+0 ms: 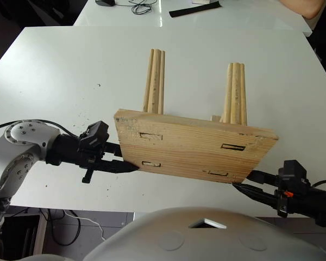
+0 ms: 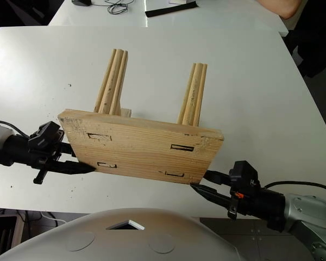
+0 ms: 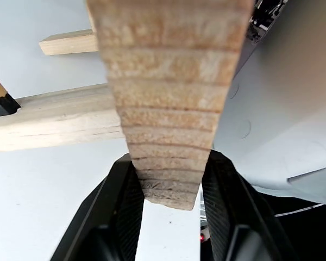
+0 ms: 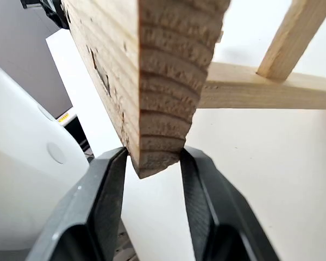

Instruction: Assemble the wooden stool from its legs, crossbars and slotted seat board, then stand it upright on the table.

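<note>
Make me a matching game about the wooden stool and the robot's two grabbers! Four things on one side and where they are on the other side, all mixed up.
Things:
1. seat board
2. left gripper
3. right gripper
4. legs

Places:
A. clamped on the board's near left corner
B. sticking out from the board's far face, away from the robot
C. tilted up on edge, held from both sides
D. clamped on the board's near right corner

Pairs: 1-C, 2-A, 3-D, 4-B
</note>
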